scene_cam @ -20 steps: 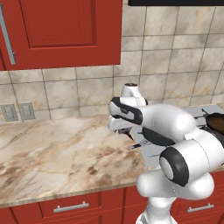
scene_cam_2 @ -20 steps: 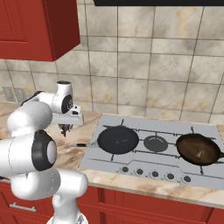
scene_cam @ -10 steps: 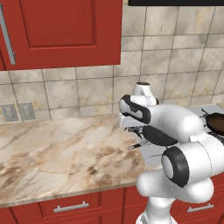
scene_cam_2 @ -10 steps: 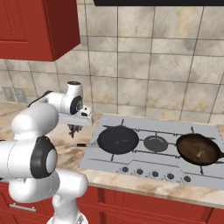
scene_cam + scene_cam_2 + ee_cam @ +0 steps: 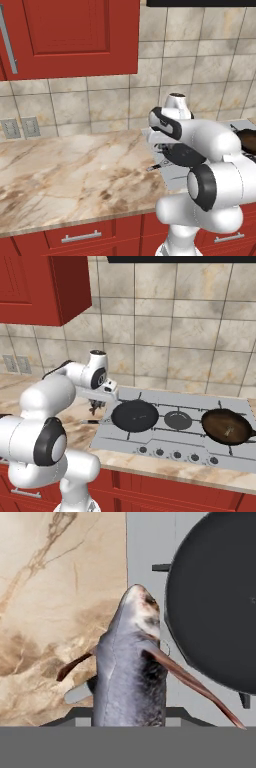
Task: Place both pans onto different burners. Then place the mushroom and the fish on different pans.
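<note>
Hand view: the fish (image 5: 131,672) fills the middle — grey-blue body, thin reddish fins sticking out — pinched in the gripper (image 5: 129,724), over the seam between marble counter (image 5: 55,612) and cooktop (image 5: 145,557).
Gripper: in the right base view the gripper (image 5: 95,407) hangs just left of the cooktop's (image 5: 165,441) left edge.
Black pan: (image 5: 135,415) on the left burner — empty.
Brown pan: (image 5: 226,426) on the right burner, with a small lump (image 5: 229,431) inside, too small to identify.
</note>
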Motion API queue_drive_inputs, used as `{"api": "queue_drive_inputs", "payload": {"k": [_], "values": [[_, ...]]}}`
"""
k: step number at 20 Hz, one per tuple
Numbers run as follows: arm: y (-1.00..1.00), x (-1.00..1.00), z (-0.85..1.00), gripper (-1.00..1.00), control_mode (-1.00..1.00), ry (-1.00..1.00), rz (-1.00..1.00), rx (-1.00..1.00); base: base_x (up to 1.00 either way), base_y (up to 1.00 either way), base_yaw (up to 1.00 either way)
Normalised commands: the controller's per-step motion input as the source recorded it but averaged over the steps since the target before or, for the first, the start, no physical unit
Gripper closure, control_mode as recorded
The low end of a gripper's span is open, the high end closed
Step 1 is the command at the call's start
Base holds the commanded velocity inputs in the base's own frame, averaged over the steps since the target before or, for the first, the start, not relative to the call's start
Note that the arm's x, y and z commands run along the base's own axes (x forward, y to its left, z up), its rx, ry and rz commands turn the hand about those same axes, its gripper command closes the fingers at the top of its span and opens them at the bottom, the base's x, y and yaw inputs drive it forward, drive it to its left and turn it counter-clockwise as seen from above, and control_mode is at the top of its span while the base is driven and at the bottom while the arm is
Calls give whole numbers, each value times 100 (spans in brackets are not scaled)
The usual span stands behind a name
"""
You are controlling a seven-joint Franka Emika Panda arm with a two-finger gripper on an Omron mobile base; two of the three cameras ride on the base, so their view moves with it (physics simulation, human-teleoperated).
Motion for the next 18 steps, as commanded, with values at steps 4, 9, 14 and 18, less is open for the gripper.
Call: {"api": "queue_drive_inputs", "payload": {"k": [4, 9, 14, 18], "values": [[-48, 0, 0, 100, -100, 0, -9, 0, 0, 0, 0], [-46, 2, 0, 100, -100, 0, -9, 0, 0, 0, 0], [-42, 11, 0, 100, -100, 0, -8, 0, 0, 0, 0], [-45, 16, 0, 100, -100, 0, -7, 0, 0, 0, 0]]}}
